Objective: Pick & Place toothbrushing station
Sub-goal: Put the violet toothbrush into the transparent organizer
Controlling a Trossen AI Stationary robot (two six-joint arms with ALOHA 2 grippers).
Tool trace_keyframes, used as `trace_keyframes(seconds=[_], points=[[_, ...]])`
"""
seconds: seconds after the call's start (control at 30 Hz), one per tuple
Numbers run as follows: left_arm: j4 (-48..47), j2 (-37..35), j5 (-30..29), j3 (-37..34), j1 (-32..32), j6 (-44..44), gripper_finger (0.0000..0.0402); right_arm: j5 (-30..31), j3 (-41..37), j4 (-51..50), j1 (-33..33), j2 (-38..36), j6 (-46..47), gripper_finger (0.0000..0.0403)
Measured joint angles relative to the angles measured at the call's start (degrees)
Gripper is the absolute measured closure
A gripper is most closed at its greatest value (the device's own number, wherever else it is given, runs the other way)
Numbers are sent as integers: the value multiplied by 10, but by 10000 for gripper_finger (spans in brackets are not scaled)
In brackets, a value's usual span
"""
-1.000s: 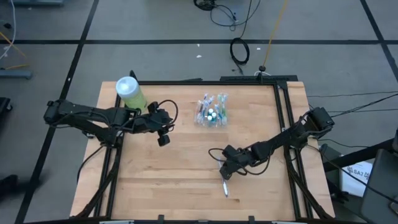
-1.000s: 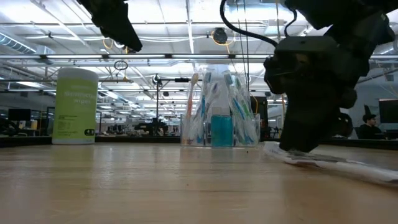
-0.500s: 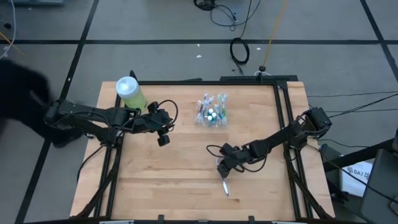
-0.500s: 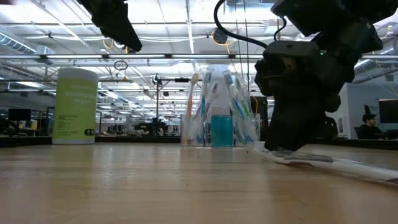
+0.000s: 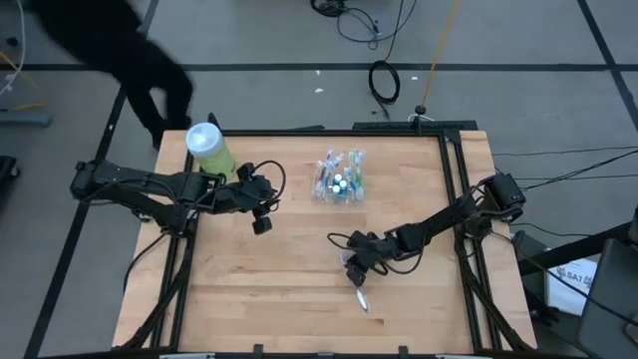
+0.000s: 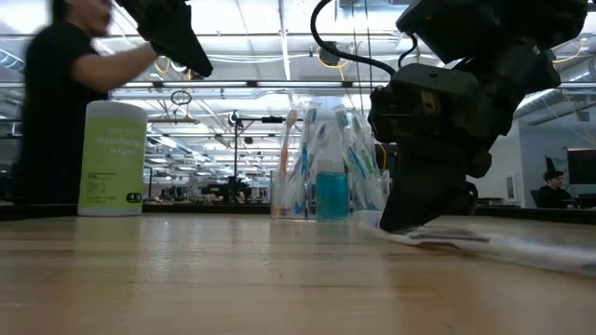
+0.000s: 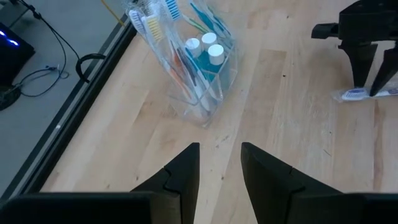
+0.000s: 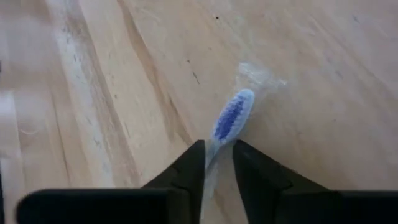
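Pale wood forms the table [image 5: 259, 289], seen from above with a dark arm reaching in from each side. At its far left corner a person [image 6: 56, 102] in black walks past behind a big light-green bottle [image 5: 208, 150] with a white cap. Near the middle of the far side stands a clear cup [image 5: 339, 178] crowded with blue, green and pink toothbrushes and three white-capped tubes [image 7: 203, 48]. The left claw [image 5: 261, 223] hangs above the table between the bottle and the cup, its two fingers a little apart and holding nothing. The right claw [image 5: 356, 269] is down at the tabletop, nearer the front, well apart from the cup. Its fingers are closing on a wrapped toothbrush [image 8: 229, 122] with blue bristles that lies flat on the wood.
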Motion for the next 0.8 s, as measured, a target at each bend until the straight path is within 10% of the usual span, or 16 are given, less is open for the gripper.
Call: trace_keyframes(seconds=[0.23, 0.8], points=[[0, 0, 0, 0, 0, -1, 279, -3, 0, -1, -14, 0, -53, 396], [0, 0, 0, 0, 0, 4, 279, -5, -1, -19, -54, -151, -162, 402]])
